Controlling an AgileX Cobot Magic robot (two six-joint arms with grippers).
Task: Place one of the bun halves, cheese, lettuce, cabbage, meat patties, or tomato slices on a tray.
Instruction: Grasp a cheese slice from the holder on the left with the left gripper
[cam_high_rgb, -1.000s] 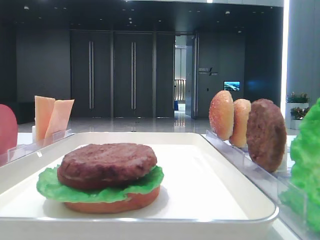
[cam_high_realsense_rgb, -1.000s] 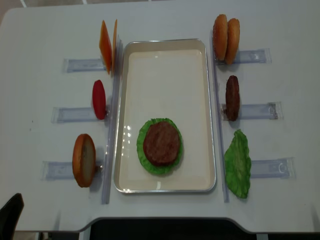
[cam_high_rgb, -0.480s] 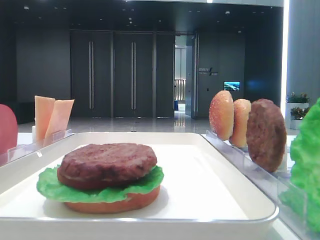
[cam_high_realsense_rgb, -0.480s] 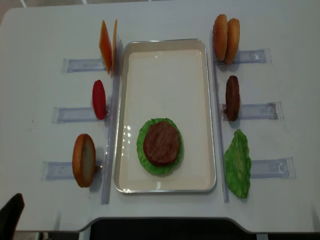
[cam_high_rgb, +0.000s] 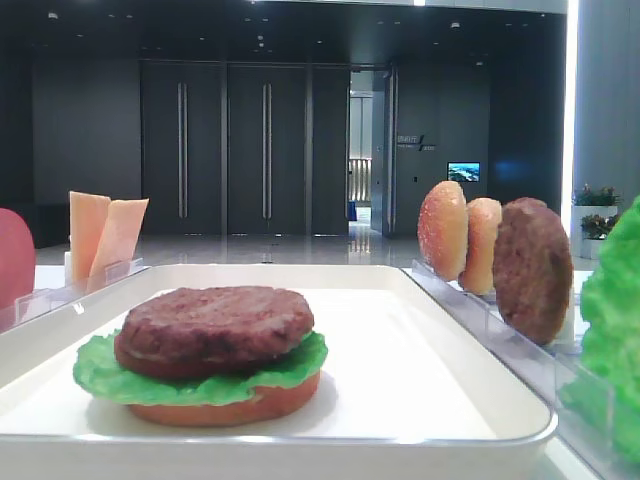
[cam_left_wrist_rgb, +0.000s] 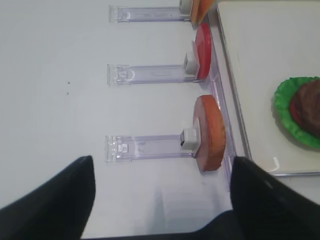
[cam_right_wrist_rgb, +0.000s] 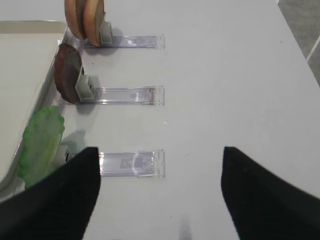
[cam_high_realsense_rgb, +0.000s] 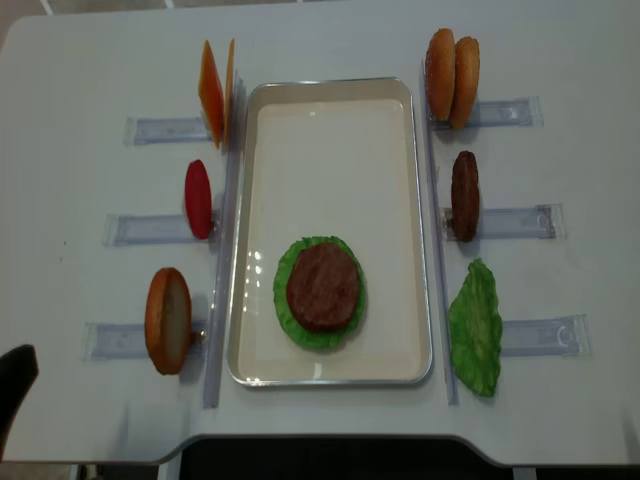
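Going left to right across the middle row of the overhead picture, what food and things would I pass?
Tomato slice → white tray → meat patty standing on edge.

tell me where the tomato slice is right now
In the overhead view the tomato slice stands on edge left of the tray, between the cheese behind it and a bun half in front.

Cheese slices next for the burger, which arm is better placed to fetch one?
Probably left. The cheese slices stand in a holder left of the tray, the left arm's side. The left pincer is open, well above the table on that side. The right pincer faces the patty and lettuce holders.
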